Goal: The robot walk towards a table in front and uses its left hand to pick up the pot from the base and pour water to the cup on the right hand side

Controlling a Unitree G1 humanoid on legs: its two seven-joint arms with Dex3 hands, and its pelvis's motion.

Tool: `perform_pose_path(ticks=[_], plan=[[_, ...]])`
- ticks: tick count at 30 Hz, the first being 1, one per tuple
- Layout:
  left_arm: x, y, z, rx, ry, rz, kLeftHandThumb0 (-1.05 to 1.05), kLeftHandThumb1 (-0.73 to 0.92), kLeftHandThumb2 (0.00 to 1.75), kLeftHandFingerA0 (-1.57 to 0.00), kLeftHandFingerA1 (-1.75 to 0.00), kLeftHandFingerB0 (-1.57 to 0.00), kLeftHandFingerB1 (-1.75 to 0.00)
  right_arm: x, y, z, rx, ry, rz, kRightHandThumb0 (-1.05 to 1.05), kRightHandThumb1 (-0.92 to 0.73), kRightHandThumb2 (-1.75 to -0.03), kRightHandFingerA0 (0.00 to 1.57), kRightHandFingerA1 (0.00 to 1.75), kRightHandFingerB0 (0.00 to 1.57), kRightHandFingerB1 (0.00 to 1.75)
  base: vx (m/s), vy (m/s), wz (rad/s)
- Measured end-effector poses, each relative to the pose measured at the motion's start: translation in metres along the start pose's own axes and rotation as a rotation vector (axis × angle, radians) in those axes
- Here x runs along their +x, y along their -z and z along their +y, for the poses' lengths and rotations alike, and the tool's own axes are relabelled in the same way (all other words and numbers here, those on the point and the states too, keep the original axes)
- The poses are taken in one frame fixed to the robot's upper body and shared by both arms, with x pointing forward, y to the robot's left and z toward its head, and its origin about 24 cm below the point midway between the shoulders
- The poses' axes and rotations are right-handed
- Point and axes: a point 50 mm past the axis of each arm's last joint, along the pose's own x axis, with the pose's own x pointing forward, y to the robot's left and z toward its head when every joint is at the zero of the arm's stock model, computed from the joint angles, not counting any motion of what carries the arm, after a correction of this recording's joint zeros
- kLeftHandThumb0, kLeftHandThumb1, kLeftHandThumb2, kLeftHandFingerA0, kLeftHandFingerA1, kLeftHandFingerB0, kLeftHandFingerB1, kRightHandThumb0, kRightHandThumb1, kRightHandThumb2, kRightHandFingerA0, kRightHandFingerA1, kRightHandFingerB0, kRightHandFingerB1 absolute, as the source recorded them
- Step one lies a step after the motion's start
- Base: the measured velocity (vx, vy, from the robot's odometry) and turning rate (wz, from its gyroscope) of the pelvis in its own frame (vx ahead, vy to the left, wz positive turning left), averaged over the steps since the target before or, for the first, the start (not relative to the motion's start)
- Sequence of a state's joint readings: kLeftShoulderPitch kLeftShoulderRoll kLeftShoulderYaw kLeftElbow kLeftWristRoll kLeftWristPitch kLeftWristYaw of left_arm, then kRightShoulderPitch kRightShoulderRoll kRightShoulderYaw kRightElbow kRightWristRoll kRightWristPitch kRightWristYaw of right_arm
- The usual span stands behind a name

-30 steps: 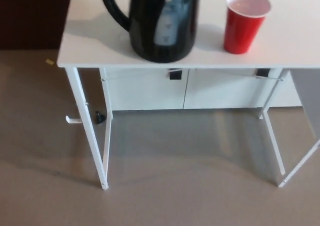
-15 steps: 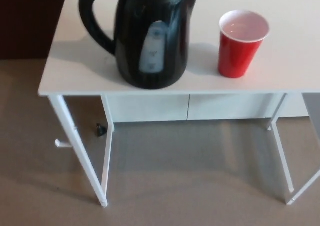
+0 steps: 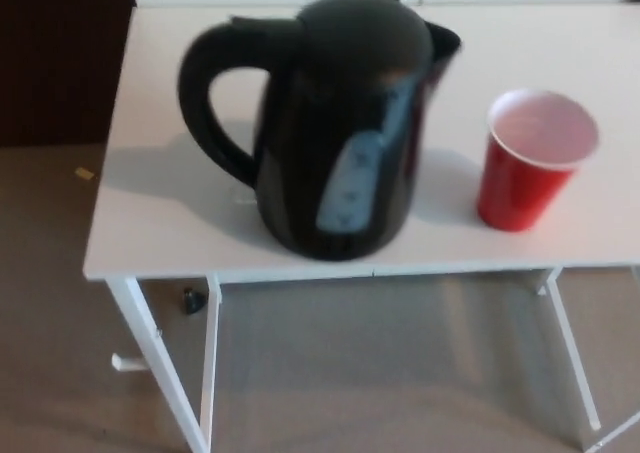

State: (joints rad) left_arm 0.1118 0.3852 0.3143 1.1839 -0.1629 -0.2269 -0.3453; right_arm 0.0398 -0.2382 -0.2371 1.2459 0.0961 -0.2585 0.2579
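Where the picture's lower edge cuts in, the beige carpeted floor [image 3: 400,373] fills the nearest ground, with the thin white metal legs [image 3: 150,353] of the table rising from it on the left and right. A small yellow scrap [image 3: 84,173] lies on the floor just to the left of the table, and a small dark object [image 3: 192,299] sits on the floor just under the front left edge.

Above that runs the front rim of the white rectangular table [image 3: 160,253]. Close to this front edge stands the black plastic electric kettle pot [image 3: 340,123], upright, its lid shut, its looped handle [image 3: 210,103] turned to the left and its spout to the right. A pale translucent water window runs down its front; whether a base lies under it cannot be told. To its right, apart from it, stands the red plastic cup with white inside [image 3: 530,168], upright and open-mouthed.

Beyond the tabletop, a white wall or panel shows along the top, and a dark area lies to the far left.

Neither robot hand shows, so their state cannot be told.
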Motion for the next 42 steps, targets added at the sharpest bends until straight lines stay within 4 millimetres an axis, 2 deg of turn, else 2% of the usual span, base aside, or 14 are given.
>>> perform_pose_path(ticks=[4,5,10,11,14,16,18,23,27,29,32,35,37,42], plan=[[0.000,0.000,0.001,-0.006,-0.002,-0.004,-0.22,0.50,0.55,-0.43,-0.40,-0.54,-0.39,0.000,-0.001,0.000,-0.002,-0.002,-0.002,-0.58,-0.23,-0.71,0.78,0.78,0.40,0.72,0.20,0.028,0.07],[0.000,0.000,0.001,-0.007,-0.003,-0.003,-0.24,0.50,0.55,-0.45,-0.40,-0.54,-0.38,0.001,-0.001,0.000,-0.003,-0.002,0.000,-0.61,-0.18,-0.81,0.77,0.81,0.38,0.69,0.19,-0.036,0.10],[-0.001,0.001,0.001,-0.009,-0.004,-0.002,-0.23,0.51,0.56,-0.44,-0.40,-0.53,-0.39,0.003,-0.004,0.002,-0.018,0.002,0.004,-0.63,-0.20,-0.84,0.76,0.81,0.37,0.70,0.19,-0.099,-0.05],[-0.001,0.001,0.000,-0.008,-0.003,-0.004,-0.24,0.52,0.56,-0.42,-0.40,-0.51,-0.38,0.003,-0.006,0.004,-0.023,-0.003,-0.002,-0.60,-0.23,-0.72,0.78,0.80,0.40,0.74,0.22,-0.231,0.58],[0.000,-0.002,-0.001,-0.006,0.005,-0.021,-0.26,0.52,0.56,-0.42,-0.39,-0.52,-0.38,0.005,-0.012,0.001,-0.031,0.006,-0.018,-0.62,-0.24,-0.73,0.80,0.79,0.42,0.74,0.19,-0.225,0.01],[0.001,-0.003,-0.002,-0.006,0.007,-0.023,-0.25,0.51,0.56,-0.44,-0.40,-0.52,-0.38,0.005,-0.013,0.002,-0.032,0.006,-0.023,-0.62,-0.19,-0.84,0.82,0.81,0.40,0.71,0.12,-0.144,-0.03],[0.001,-0.003,-0.002,-0.005,0.007,-0.026,-0.24,0.50,0.55,-0.45,-0.40,-0.54,-0.38,0.006,-0.015,0.002,-0.031,0.005,-0.026,-0.57,-0.27,-0.71,0.75,0.76,0.36,0.71,0.07,-0.082,-0.08],[0.000,-0.002,-0.001,-0.004,0.006,-0.025,-0.25,0.51,0.56,-0.44,-0.40,-0.53,-0.38,0.006,-0.014,0.002,-0.036,0.003,-0.021,-0.58,-0.27,-0.73,0.77,0.77,0.36,0.71,0.02,-0.007,-0.06],[0.000,-0.002,-0.001,-0.002,0.005,-0.027,-0.25,0.51,0.56,-0.44,-0.40,-0.51,-0.38,0.005,-0.011,0.003,-0.036,0.000,-0.016,-0.62,-0.23,-0.89,0.82,0.83,0.42,0.72,-0.01,0.150,0.32],[-0.002,-0.001,0.002,0.001,-0.003,-0.023,-0.25,0.51,0.56,-0.44,-0.40,-0.51,-0.38,0.005,-0.009,0.004,-0.035,-0.004,-0.008,-0.62,-0.23,-0.89,0.82,0.83,0.42,0.72,-0.08,0.088,0.10],[-0.002,0.000,0.002,0.001,-0.004,-0.019,-0.25,0.52,0.56,-0.45,-0.40,-0.52,-0.38,0.004,-0.007,0.003,-0.035,-0.002,-0.004,-0.61,-0.25,-0.71,0.81,0.79,0.43,0.73,0.02,0.031,0.23],[-0.002,0.000,0.002,0.001,-0.004,-0.020,-0.25,0.51,0.56,-0.45,-0.41,-0.53,-0.39,0.004,-0.007,0.004,-0.038,-0.002,0.000,-0.61,-0.16,-0.83,0.73,0.81,0.41,0.71,0.06,-0.022,0.20],[-0.003,0.001,0.002,0.001,-0.004,-0.019,-0.25,0.51,0.56,-0.45,-0.40,-0.53,-0.38,0.005,-0.009,0.004,-0.038,-0.002,-0.003,-0.61,-0.24,-0.75,0.84,0.79,0.42,0.73,0.06,-0.024,0.07],[-0.002,0.000,0.002,0.001,-0.004,-0.020,-0.25,0.51,0.55,-0.48,-0.41,-0.55,-0.39,0.006,-0.012,0.005,-0.038,-0.004,-0.010,-0.58,-0.23,-0.77,0.75,0.80,0.41,0.72,0.00,0.000,0.00]])
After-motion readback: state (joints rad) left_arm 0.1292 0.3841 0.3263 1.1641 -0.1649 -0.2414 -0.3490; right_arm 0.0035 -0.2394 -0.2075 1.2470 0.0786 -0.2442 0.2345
